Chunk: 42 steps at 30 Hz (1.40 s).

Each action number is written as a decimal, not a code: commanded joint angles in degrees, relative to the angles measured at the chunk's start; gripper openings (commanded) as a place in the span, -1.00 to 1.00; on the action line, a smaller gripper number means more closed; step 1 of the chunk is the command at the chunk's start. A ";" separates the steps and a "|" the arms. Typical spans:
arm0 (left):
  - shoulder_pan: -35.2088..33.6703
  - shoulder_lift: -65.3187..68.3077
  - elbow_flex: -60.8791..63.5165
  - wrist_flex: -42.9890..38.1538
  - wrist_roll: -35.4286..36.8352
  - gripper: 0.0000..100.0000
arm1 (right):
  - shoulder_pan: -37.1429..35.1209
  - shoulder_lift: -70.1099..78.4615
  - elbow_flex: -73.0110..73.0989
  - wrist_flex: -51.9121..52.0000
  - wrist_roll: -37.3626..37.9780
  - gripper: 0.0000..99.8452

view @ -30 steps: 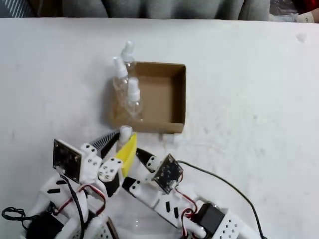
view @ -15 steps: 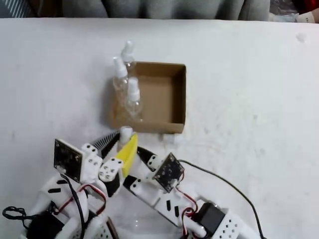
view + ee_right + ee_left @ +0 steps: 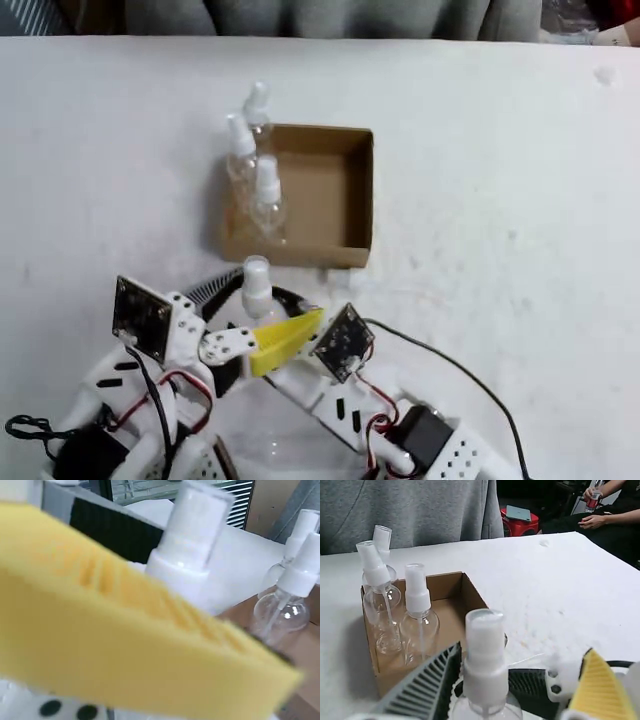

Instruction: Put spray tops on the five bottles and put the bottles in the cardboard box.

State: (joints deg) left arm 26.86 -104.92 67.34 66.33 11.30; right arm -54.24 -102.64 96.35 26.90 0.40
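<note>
A clear bottle with a white spray top (image 3: pixel 256 278) (image 3: pixel 485 655) (image 3: pixel 190 535) stands upright just in front of the cardboard box (image 3: pixel 340 190) (image 3: pixel 470 592). My left gripper (image 3: pixel 279 295) (image 3: pixel 525 650) is open around it, the grey ribbed finger (image 3: pixel 215 285) beside the top and the yellow finger (image 3: pixel 288 338) (image 3: pixel 125 620) swung wide. The black fingers (image 3: pixel 292 299) (image 3: pixel 532 685) of my right gripper (image 3: pixel 264 302) reach toward the bottle below its neck. Three capped bottles (image 3: pixel 267 195) (image 3: pixel 238 145) (image 3: pixel 258 100) stand at the box's left side.
The right half of the box floor is bare. White tabletop (image 3: pixel 500 200) stretches to the right and left of the box. A black cable (image 3: pixel 440 362) runs from the right arm toward the front edge. Both arm bases crowd the near edge.
The left gripper's yellow finger has swung away from the spray top, from upright beside it to lying sideways toward the right arm. The bottle's top now stands free.
</note>
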 commanded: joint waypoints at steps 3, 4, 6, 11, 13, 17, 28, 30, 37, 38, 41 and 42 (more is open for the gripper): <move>-2.59 -0.04 -0.88 0.26 0.09 -0.31 | 5.05 -0.48 -0.62 -2.68 -0.18 -0.97; -2.51 -0.04 -0.88 0.26 0.09 -0.31 | 5.93 -0.48 -0.79 -2.95 -0.26 -0.97; -2.24 -0.04 -0.97 0.35 0.09 -0.31 | 7.52 -0.48 -0.88 -3.74 -0.26 -0.97; -2.15 -0.04 -6.24 5.19 0.18 -0.32 | 9.98 -0.40 -0.88 -4.62 -0.26 -0.97; -2.15 -0.04 -8.18 6.95 1.14 -0.32 | 10.77 -0.40 -0.97 -4.62 -0.35 -0.97; -2.59 -0.04 -7.56 7.12 1.49 -0.32 | 13.67 -0.40 -3.43 -4.18 -0.53 -0.97; -2.15 -0.04 -7.03 5.10 1.05 -0.92 | 18.42 -0.31 -7.03 -4.09 -0.53 -0.97; -2.07 -0.04 -6.15 4.40 1.05 -0.95 | 19.38 -0.31 -7.56 -4.09 -0.53 -0.97; 4.18 -0.04 -1.49 0.62 1.14 -0.96 | 19.82 -0.22 -12.40 -2.24 -1.93 -0.97; 5.67 -0.04 -1.32 0.62 1.14 -0.96 | 20.53 -0.22 -13.19 -1.80 -1.93 -0.97; 10.59 -0.04 -0.62 0.44 1.14 -0.96 | 23.16 -0.22 -14.42 -3.03 -1.76 -0.97; 11.91 -0.04 0.09 -0.70 1.32 -0.96 | 23.69 -0.22 -14.68 -3.74 -1.76 -0.97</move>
State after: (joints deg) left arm 33.01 -104.92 66.64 69.32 11.91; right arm -32.44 -102.73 85.54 24.70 -1.01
